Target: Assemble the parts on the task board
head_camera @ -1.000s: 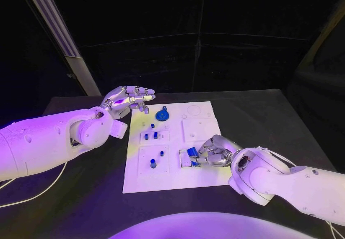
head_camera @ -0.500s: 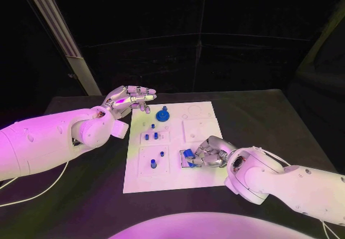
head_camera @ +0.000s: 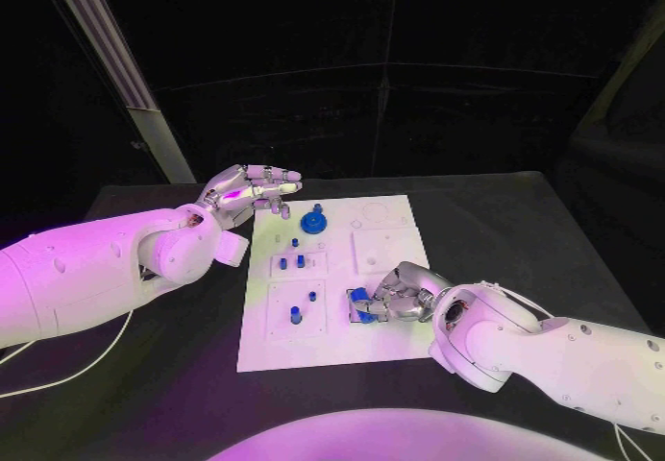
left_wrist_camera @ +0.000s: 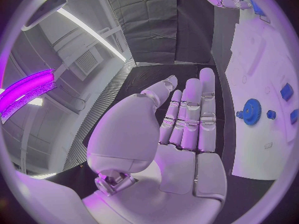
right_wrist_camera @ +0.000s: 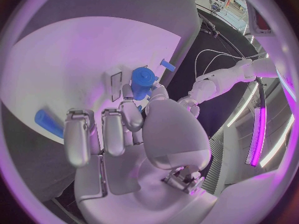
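Fingers of the right hand pinch a blue part over the task board; left hand part open, fingers stretched out.

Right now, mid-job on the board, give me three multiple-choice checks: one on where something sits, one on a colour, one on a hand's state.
1. Where is the blue gear?
A. on the far part of the task board
B. on the black table beside the board
C. in the left hand

2. What colour is the task board?
A. black
B. white
C. blue

3. What is the right hand doing?
A. hovering open, away from the board
B. resting flat on the table
C. holding a blue part at the board

Answers:
1 A, the head view shows the gear on the board's far end, near the left hand.
2 B, the plate is white on the black table.
3 C, the right wrist view shows fingers closed round the blue part.
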You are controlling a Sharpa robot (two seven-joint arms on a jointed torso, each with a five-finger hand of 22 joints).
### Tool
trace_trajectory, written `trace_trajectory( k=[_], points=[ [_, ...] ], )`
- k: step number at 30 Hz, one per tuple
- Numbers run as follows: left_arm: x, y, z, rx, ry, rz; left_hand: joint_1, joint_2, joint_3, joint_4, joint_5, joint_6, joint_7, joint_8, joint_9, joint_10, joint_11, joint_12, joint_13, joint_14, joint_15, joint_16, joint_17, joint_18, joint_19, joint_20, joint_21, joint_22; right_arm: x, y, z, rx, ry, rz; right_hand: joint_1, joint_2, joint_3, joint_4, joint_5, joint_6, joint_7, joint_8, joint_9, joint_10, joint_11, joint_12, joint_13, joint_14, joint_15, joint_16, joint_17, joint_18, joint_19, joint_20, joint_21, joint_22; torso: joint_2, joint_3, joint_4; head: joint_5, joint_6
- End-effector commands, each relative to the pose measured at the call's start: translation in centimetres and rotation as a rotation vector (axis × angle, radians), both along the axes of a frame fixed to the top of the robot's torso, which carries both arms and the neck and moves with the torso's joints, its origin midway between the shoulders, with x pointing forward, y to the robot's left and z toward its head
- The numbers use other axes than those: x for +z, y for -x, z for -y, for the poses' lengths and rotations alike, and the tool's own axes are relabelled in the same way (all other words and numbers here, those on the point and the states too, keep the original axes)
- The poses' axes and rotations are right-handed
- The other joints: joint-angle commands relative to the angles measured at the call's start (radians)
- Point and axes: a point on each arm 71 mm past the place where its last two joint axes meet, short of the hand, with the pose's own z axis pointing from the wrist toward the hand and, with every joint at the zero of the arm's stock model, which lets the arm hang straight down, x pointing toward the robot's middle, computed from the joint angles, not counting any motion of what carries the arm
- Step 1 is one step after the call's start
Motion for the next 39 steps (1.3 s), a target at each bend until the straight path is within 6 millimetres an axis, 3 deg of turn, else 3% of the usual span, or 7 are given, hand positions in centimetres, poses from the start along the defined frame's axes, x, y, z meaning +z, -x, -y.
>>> trace_trajectory(
  k=[1, 6, 9, 12, 23, 28, 39],
  points=[
    [0.1, 0.0, 0.2, -0.013, 0.011, -0.001, -0.004, 0.006, -0.005, -0.001, 0.005, -0.007, 0.001, 0.006, 0.000, -0.010, 0.000, 0.007, -0.001, -0.007, 0.000, 0.005, -0.003, 0.015, -0.003, 0.007, -0.006, -0.002, 0.1, 0.0, -0.3, 0.015, 0.020, 0.014, -0.058, -0.002, -0.033, 0.001, -0.183, -0.001, 0.008, -0.012, 0.006, -0.015, 0.006, -0.029, -0.020, 0.050, -0.004, -0.013, -0.011, -0.008, 0.047, -0.003, -0.005, 0.188, 0.000, 0.0001, 0.0001, 0.000, 0.000],
    [0.1, 0.0, 0.2, -0.015, 0.013, 0.000, -0.004, 0.006, -0.005, -0.001, 0.005, -0.007, 0.001, 0.006, 0.000, -0.010, 0.000, 0.007, -0.001, -0.007, 0.000, 0.005, -0.003, 0.015, -0.003, 0.007, -0.006, -0.002, 0.3, 0.0, -0.5, 0.036, 0.047, 0.061, -0.186, -0.057, -0.029, 0.011, -0.336, -0.017, 0.016, -0.031, 0.018, -0.043, 0.014, -0.087, -0.060, 0.045, 0.003, -0.031, -0.032, -0.003, 0.034, 0.003, -0.018, 0.171, 0.000, 0.0002, -0.0003, 0.000, 0.000],
    [0.1, 0.0, 0.1, -0.013, 0.012, 0.001, -0.004, 0.006, -0.005, -0.001, 0.005, -0.007, 0.001, 0.006, 0.000, -0.010, 0.000, 0.007, -0.001, -0.007, 0.000, 0.005, -0.003, 0.015, -0.003, 0.007, -0.006, -0.002, 0.5, 0.0, -0.5, 0.047, 0.057, 0.085, -0.258, -0.110, 0.042, 0.010, -0.362, -0.018, 0.017, -0.037, 0.031, -0.048, 0.016, -0.103, -0.068, 0.045, 0.005, -0.036, -0.034, -0.003, 0.033, 0.006, -0.020, 0.169, 0.000, 0.0004, -0.0015, 0.000, 0.001],
    [0.1, 0.0, 0.1, -0.013, 0.012, 0.000, -0.004, 0.006, -0.005, -0.001, 0.005, -0.007, 0.001, 0.006, 0.000, -0.010, 0.000, 0.007, -0.001, -0.007, 0.000, 0.005, -0.003, 0.015, -0.003, 0.007, -0.006, -0.002, 0.6, 0.0, -0.5, 0.055, 0.059, 0.098, -0.266, -0.116, 0.061, 0.012, -0.359, -0.017, 0.017, -0.038, 0.035, -0.048, 0.015, -0.106, -0.069, 0.045, 0.005, -0.038, -0.035, -0.003, 0.033, 0.006, -0.020, 0.169, 0.000, 0.0004, -0.0013, 0.000, 0.000],
    [0.1, 0.0, -0.1, -0.010, 0.011, 0.000, -0.004, 0.006, -0.005, -0.001, 0.005, -0.007, 0.001, 0.006, 0.000, -0.010, 0.000, 0.007, -0.001, -0.007, 0.000, 0.005, -0.003, 0.015, -0.003, 0.007, -0.006, -0.002, 1.1, 0.3, -0.6, 0.093, 0.055, 0.128, -0.024, -0.065, 0.127, -0.063, -0.243, 0.005, 0.008, -0.035, 0.071, -0.037, 0.006, -0.105, -0.053, 0.049, -0.003, -0.038, -0.024, -0.004, 0.037, 0.000, -0.017, 0.174, -0.001, 0.0011, -0.0021, 0.001, -0.002],
    [0.1, 0.0, -0.1, -0.010, 0.011, 0.000, -0.004, 0.006, -0.005, -0.001, 0.005, -0.007, 0.001, 0.006, 0.000, -0.010, 0.000, 0.007, -0.001, -0.007, 0.000, 0.005, -0.003, 0.015, -0.003, 0.007, -0.006, -0.002, 1.1, 0.4, -0.7, 0.101, 0.072, 0.139, 0.081, -0.056, 0.148, -0.126, -0.308, 0.014, 0.004, -0.024, 0.085, -0.036, 0.002, -0.109, -0.052, 0.049, -0.007, -0.039, -0.022, -0.005, 0.039, -0.004, -0.016, 0.177, 0.000, 0.0005, 0.0000, -0.001, -0.003],
    [0.1, 0.0, -0.1, -0.009, 0.010, -0.001, -0.003, 0.007, -0.005, -0.001, 0.005, -0.007, 0.001, 0.007, 0.000, -0.011, 0.000, 0.009, -0.001, -0.008, 0.000, 0.005, -0.004, 0.015, -0.003, 0.007, -0.007, -0.002, 1.0, 0.1, -0.6, 0.084, 0.094, 0.149, 0.090, -0.040, 0.149, -0.131, -0.323, 0.024, 0.001, -0.013, 0.096, -0.030, -0.001, -0.106, -0.046, 0.050, -0.009, -0.037, -0.018, -0.006, 0.042, -0.006, -0.014, 0.181, -0.001, -0.0004, 0.0007, -0.003, -0.004]
  ],
)
